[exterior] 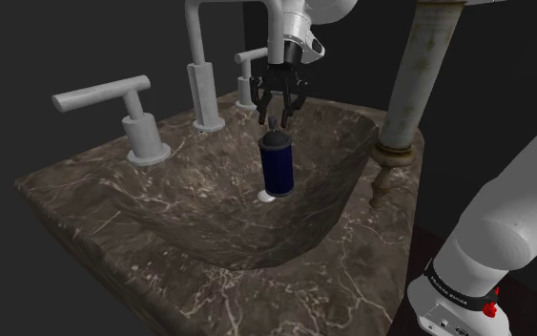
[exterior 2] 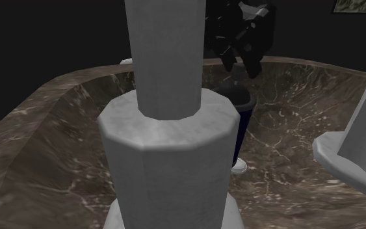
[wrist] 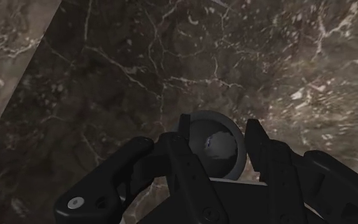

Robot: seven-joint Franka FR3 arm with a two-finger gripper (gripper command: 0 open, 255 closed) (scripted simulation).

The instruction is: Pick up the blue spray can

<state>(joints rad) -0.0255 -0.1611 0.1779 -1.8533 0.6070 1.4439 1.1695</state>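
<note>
The blue spray can stands upright in the middle of the dark marble sink basin, its grey nozzle pointing up. My black gripper hangs straight above it, open, its fingertips level with the nozzle and on either side of it. In the wrist view the can's round grey top sits between the two fingers, which do not clasp it. In the second exterior view a strip of the can's blue side shows beside a grey column, with the gripper over it.
A grey faucet spout and two lever handles stand on the sink's left rim, to the left of the gripper. A rusty vertical pipe rises at the shoulder view's right. A thick grey faucet column blocks much of the second exterior view.
</note>
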